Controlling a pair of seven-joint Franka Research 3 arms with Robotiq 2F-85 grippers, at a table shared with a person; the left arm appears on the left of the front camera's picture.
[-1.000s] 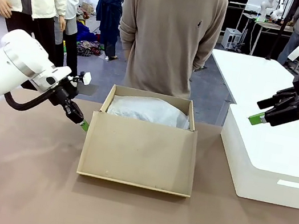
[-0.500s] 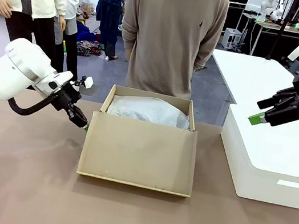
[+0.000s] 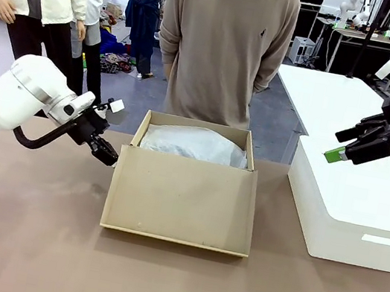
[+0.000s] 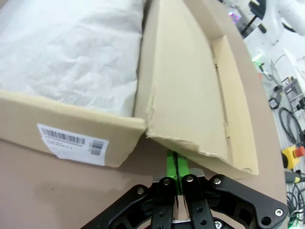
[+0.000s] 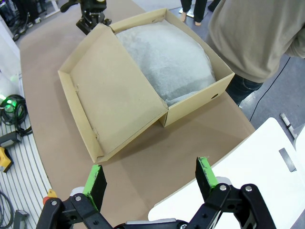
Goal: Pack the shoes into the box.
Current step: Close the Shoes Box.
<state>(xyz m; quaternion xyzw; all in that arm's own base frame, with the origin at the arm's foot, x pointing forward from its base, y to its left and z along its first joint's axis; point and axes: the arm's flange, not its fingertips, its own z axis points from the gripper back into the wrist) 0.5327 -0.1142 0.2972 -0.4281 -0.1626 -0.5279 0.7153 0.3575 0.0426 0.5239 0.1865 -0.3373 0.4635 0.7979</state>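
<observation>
Box (image 3: pixel 183 189) sits mid-table, lid flap folded out toward robot, white tissue paper (image 3: pixel 194 144) mounded inside; shoes not discernible. White barcode label (image 4: pixel 72 143) on box end wall, print too small to read. Left gripper (image 4: pixel 174 162) pads pressed together, nothing between, tips under lid's torn corner. Right gripper (image 5: pixel 150 181) wide open, empty, above white block (image 3: pixel 350 211).
</observation>
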